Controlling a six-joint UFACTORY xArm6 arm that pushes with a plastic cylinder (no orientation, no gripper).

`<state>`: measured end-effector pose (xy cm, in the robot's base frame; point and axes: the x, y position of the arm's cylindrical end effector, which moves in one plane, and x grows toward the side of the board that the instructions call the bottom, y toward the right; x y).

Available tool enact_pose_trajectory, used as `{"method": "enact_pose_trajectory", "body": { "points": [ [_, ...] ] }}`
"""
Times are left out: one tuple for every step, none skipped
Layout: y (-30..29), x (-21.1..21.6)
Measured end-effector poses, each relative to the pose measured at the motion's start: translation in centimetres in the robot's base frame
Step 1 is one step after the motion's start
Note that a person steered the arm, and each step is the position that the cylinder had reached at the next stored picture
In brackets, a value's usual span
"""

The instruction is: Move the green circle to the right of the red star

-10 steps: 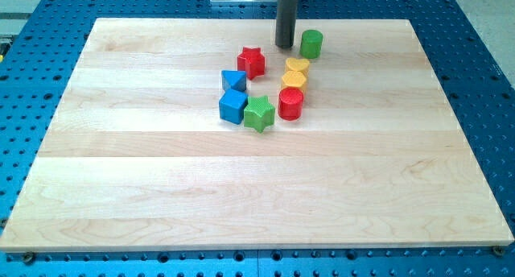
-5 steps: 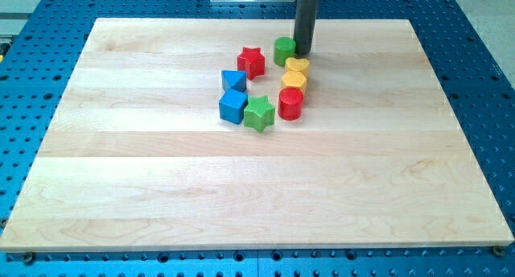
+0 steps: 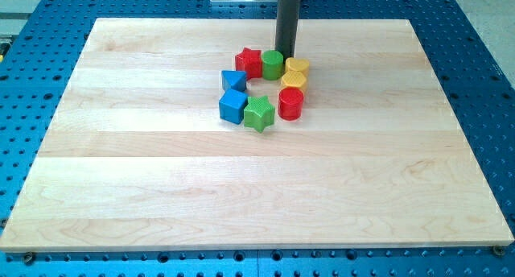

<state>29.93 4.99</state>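
The green circle (image 3: 273, 65) sits just right of the red star (image 3: 249, 62), touching or nearly touching it, near the top middle of the wooden board (image 3: 121, 164). My tip (image 3: 286, 55) stands at the green circle's upper right edge, right against it. A yellow heart (image 3: 297, 66) lies just right of the green circle.
A yellow block (image 3: 294, 80) and a red cylinder (image 3: 290, 104) lie below the heart. A green star (image 3: 259, 113), a blue cube (image 3: 233, 105) and a blue triangle (image 3: 233, 80) close the ring on the lower left. The board's top edge is close behind my tip.
My tip went from the green circle's left side round to its right and pushed it left and down, from the upper right of the group to beside the red star.
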Motion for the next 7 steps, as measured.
{"method": "enact_pose_trajectory", "body": {
  "points": [
    [0.0, -0.3],
    [0.0, -1.0],
    [0.3, -1.1],
    [0.9, -1.1],
    [1.3, -1.1],
    [1.3, -1.1],
    [1.2, -1.0]
  ]
}}
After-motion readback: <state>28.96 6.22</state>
